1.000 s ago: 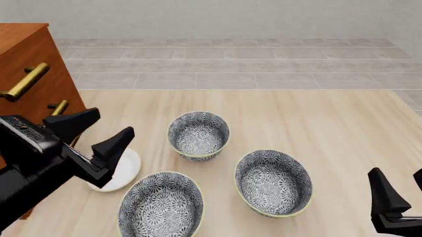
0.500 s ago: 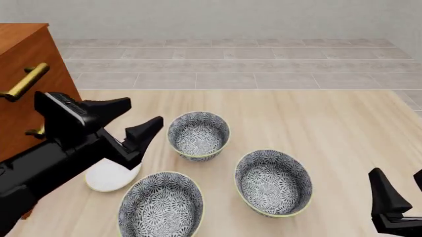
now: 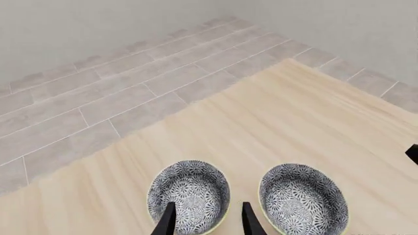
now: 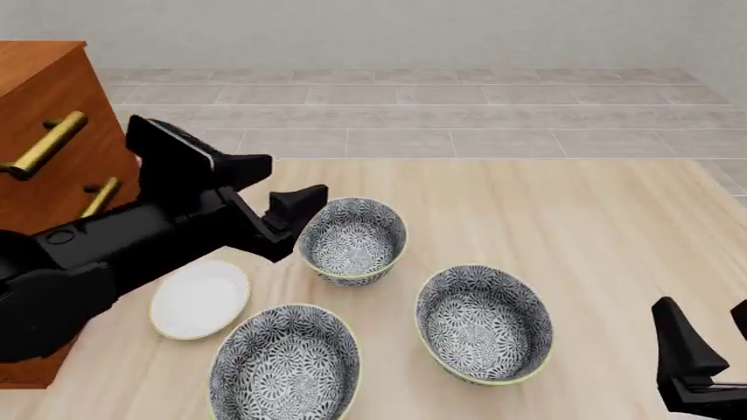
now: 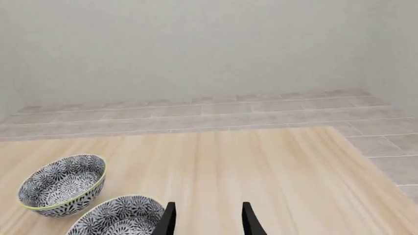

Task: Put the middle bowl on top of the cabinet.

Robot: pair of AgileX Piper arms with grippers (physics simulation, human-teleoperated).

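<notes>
**Both jaws open, middle bowl on the table**

The cabinet (image 4: pixel 47 114) stands behind the left gripper (image 4: pixel 283 182), off to its left. The left gripper's jaws are spread apart and hold nothing. A white disc (image 4: pixel 198 299), probably a plate, lies below the left arm. The smallest bowl (image 4: pixel 352 238) sits just beside the left jaws, to their right. The widest bowl (image 4: pixel 286 360) is nearer the camera. The middle bowl (image 4: pixel 485 324) rests on the table (image 4: pixel 561 210), between the two sets of jaws. The right gripper (image 4: pixel 709 337) sits low at the frame edge, its jaws apart and empty.
</notes>
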